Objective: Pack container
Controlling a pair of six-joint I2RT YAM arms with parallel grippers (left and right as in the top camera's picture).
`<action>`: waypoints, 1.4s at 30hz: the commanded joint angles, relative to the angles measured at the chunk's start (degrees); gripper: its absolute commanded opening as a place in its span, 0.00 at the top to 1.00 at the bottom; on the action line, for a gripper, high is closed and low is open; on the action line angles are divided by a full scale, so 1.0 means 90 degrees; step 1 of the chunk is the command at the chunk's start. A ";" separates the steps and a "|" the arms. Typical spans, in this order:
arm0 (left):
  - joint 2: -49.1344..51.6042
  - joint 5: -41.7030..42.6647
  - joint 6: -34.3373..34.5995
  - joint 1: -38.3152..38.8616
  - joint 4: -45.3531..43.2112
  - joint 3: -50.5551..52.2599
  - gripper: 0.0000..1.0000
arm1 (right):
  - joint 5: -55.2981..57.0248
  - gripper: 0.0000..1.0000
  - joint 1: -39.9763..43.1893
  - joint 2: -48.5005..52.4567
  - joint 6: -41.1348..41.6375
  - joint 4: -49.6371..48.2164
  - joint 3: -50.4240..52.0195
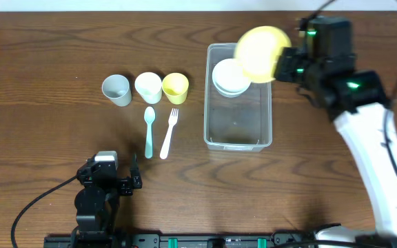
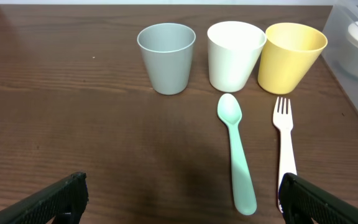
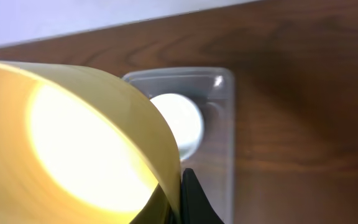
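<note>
One white bowl in container; right claw grips yellow bowl

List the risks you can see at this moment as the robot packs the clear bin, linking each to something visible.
1. The right gripper holds the yellow bowl by its edge only, so it may slip.
2. The bowl hangs over the container's far right rim; released there, it could catch the rim and fall outside.
3. A white bowl already sits at that end, so the yellow one might land askew rather than nest.
</note>
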State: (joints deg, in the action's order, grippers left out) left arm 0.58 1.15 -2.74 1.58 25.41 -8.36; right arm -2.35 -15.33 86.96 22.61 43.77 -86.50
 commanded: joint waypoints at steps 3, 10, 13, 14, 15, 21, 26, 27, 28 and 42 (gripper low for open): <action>-0.0032 0.0019 0.0078 -0.0032 -0.0002 0.0114 0.02 | 0.0046 0.99 -0.0158 0.1535 0.0058 -0.0624 0.0083; -0.0032 0.0019 0.0078 -0.0032 -0.0005 0.0114 0.02 | -0.0901 0.99 0.0080 0.2824 0.0151 -0.1506 0.0068; -0.0032 0.0019 0.0078 -0.0032 -0.0002 0.0114 0.02 | -0.0923 0.62 0.0083 0.2922 0.0039 -0.1503 0.0068; -0.0032 0.0019 0.0080 -0.0032 -0.0002 0.0114 0.02 | -0.0942 0.55 0.0083 0.2909 -0.0158 -0.1501 0.0061; -0.0032 0.0019 0.0080 -0.0032 -0.0002 0.0114 0.02 | -0.0976 0.53 0.0085 0.2861 -0.0381 -0.1443 0.0024; -0.0032 0.0019 0.0078 -0.0032 -0.0002 0.0114 0.02 | -0.0964 0.44 0.0199 0.2234 -0.0831 -0.0595 -0.0165; -0.0032 0.0019 0.0078 -0.0032 -0.0002 0.0114 0.02 | -0.1241 0.49 0.0151 0.2149 -0.1035 0.0010 -0.0160; -0.0032 0.0019 0.0078 -0.0032 -0.0002 0.0114 0.02 | -0.1282 0.52 0.0112 0.2154 -0.1044 0.0131 -0.0160; -0.0032 0.0019 0.0078 -0.0032 -0.0002 0.0114 0.02 | -0.1280 0.55 0.0061 0.2157 -0.1044 0.0267 -0.0160; -0.0032 0.0177 0.0457 -0.0032 -0.0022 0.0114 0.02 | -0.0097 0.52 0.0209 0.2159 -0.0389 0.1358 -0.0148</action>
State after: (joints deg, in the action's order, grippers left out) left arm 0.58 1.23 -2.13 1.58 25.36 -8.36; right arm -6.92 -15.46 106.80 16.69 55.61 -87.33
